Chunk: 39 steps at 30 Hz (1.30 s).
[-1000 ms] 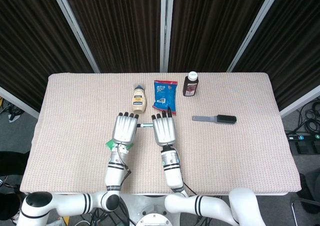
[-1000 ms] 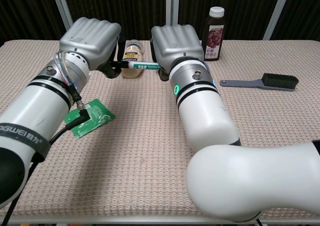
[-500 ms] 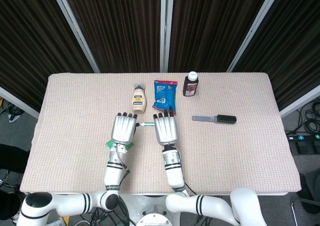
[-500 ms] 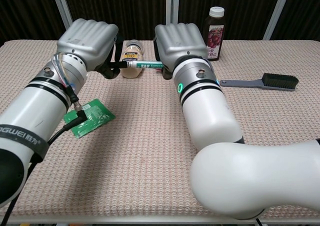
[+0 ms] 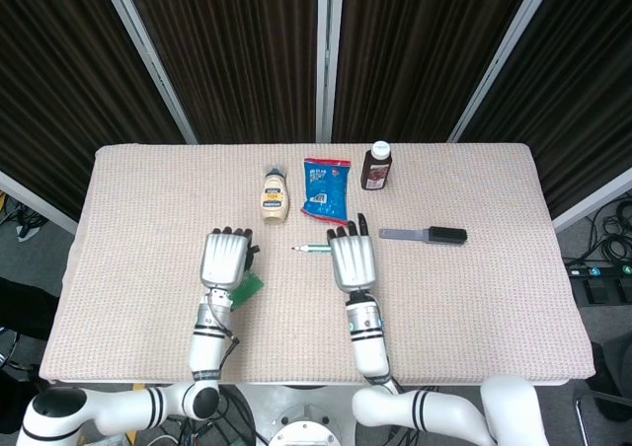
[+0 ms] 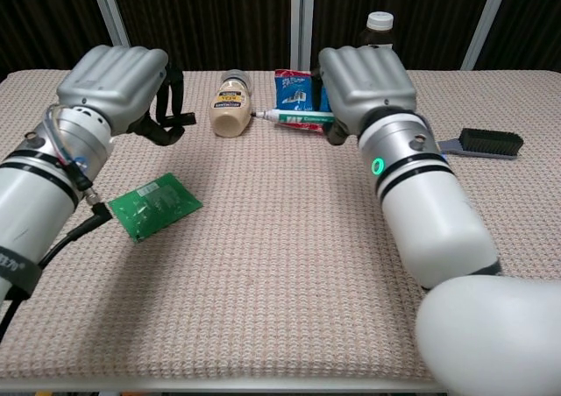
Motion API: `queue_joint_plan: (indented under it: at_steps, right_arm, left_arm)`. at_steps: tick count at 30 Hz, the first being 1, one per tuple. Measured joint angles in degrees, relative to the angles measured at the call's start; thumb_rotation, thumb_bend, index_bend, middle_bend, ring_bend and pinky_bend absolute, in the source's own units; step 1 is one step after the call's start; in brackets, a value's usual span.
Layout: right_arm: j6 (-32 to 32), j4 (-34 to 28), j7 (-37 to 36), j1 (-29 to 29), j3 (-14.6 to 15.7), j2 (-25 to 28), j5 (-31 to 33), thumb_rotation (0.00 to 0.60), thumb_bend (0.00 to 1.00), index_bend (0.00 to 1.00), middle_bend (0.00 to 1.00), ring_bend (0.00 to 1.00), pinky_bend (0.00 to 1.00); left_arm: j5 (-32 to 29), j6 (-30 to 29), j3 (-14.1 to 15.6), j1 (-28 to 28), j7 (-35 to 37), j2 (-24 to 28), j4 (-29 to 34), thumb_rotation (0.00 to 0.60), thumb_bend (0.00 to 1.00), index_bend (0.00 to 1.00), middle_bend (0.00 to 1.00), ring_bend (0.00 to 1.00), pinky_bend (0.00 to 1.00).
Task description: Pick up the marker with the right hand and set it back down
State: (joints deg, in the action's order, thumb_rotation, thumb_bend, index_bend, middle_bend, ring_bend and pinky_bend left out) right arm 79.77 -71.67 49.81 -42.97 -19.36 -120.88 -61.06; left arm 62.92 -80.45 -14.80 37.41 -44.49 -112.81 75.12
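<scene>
Right hand (image 6: 364,81) grips the marker (image 6: 294,116) by one end; the uncapped tip pokes out toward the mayo bottle (image 6: 231,105). Left hand (image 6: 118,79) curled, seemingly pinching the black cap (hard to confirm).

Risk: the slim, smooth barrel could slip or roll off, inking the woven cloth (image 6: 263,265). Green packet lies flat, left of the marker.

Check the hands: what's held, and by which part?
The right hand holds the marker by its barrel end, uncapped tip free. The left hand seems to hold its black cap.
</scene>
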Motion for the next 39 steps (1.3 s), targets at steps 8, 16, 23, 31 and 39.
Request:
queue_joint_plan:
  at_steps: [8,16,23,31,39]
  right_arm:
    - [-0.52,-0.87,-5.93,6.25,5.14,4.76,-0.65,0.6,0.34,0.63,0.58,0.29,0.16]
    - [-4.95,-1.42,-6.77,7.64,6.04,6.36,1.29,0.6,0.09,0.4,0.49,0.21,0.1]
    - [-5.17,-4.26,-7.06,8.35,5.93,7.98,0.74,0.6,0.07,0.38,0.46,0.19,0.1]
    - [2.25,-12.0,-12.59,12.33,7.4,13.56,-6.76,0.6,0.07,0.38,0.42,0.17,0.09]
    - [13.29,-13.81,-23.82,22.44,14.7,19.43,-15.91,0.6,0.07,0.35,0.32,0.09,0.04]
  left_arm:
    - [0.05,3.03,4.61,-4.31,6.77,1.15,-0.9,0.6,0.29,0.53,0.54,0.48,0.55]
    - [-3.0,7.45,4.75,-4.82,4.92,2.42,-0.02,0.6,0.07,0.31,0.32,0.26,0.36]
    - [-0.25,4.21,3.9,-5.52,5.91,3.59,1.2,0.6,0.06,0.3,0.29,0.23,0.31]
    - [2.91,0.11,4.11,-9.17,10.85,9.82,8.68,0.6,0.06,0.29,0.26,0.19,0.22]
    - [11.63,-10.01,11.52,-17.77,18.89,13.53,10.95,0.6,0.06,0.28,0.24,0.18,0.19]
